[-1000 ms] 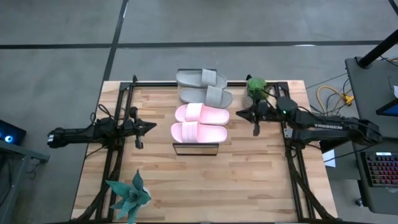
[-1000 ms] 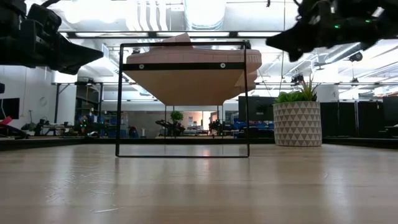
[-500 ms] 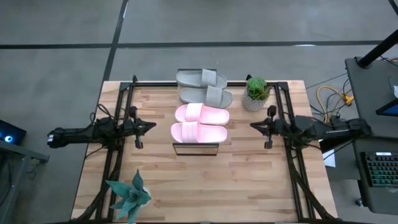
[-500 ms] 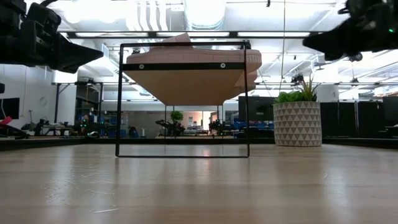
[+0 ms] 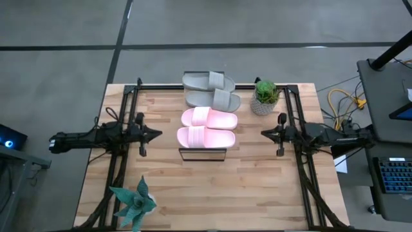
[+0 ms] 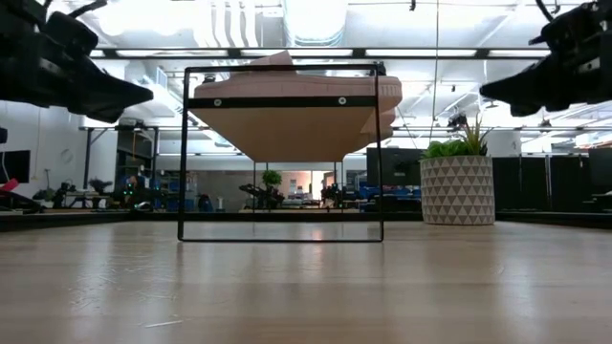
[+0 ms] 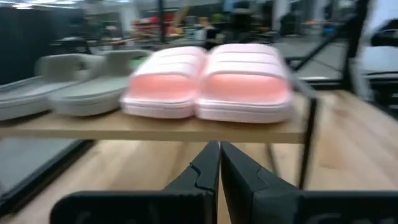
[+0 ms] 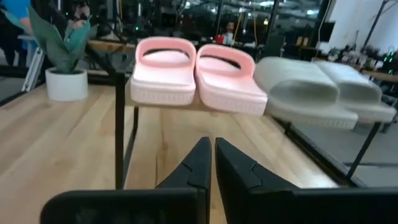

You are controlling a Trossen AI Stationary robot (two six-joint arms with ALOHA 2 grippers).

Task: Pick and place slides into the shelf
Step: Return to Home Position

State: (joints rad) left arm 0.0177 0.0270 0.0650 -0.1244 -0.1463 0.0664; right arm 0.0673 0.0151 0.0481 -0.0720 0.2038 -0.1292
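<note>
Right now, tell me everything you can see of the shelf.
The long rack with a light wood plank top and thin black metal frame stands upright on the wooden tabletop, mid-table. Its plank carries two pale pink rubbery slides and two grey ones, side by side in one row; the space beneath looks open.

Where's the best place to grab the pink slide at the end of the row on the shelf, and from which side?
Probably its wide strap, approached from where the left gripper waits. The end pink slide lies flat with its strap arch opening that way, so one of the jaws could slip under and one over.
</note>
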